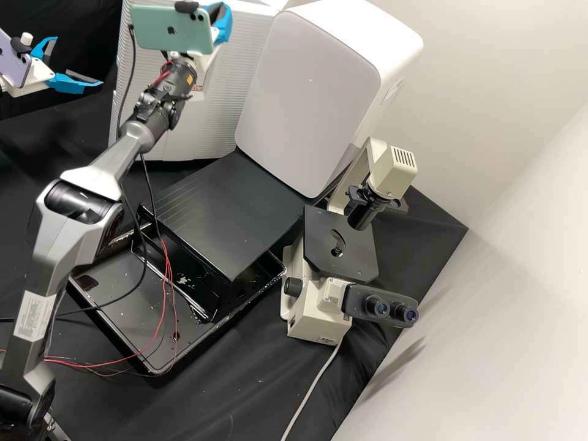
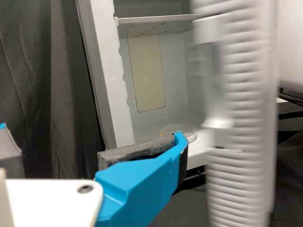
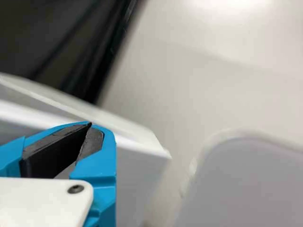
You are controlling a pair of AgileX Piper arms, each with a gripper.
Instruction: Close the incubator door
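Since the white, ribbed, plastic-looking incubator door (image 2: pixel 244 118) hangs open around eleven o'clock in the high view, I'd guess the blue-fingered right gripper (image 3: pixel 90 125), tips together, pushes it shut next, while the blue-fingered left gripper (image 1: pixel 78 61) sits spread at ten o'clock.

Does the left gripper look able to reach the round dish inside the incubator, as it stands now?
Probably yes: the incubator door stands open and nothing visible blocks the way from the open left gripper to the dish, though distance is uncertain.
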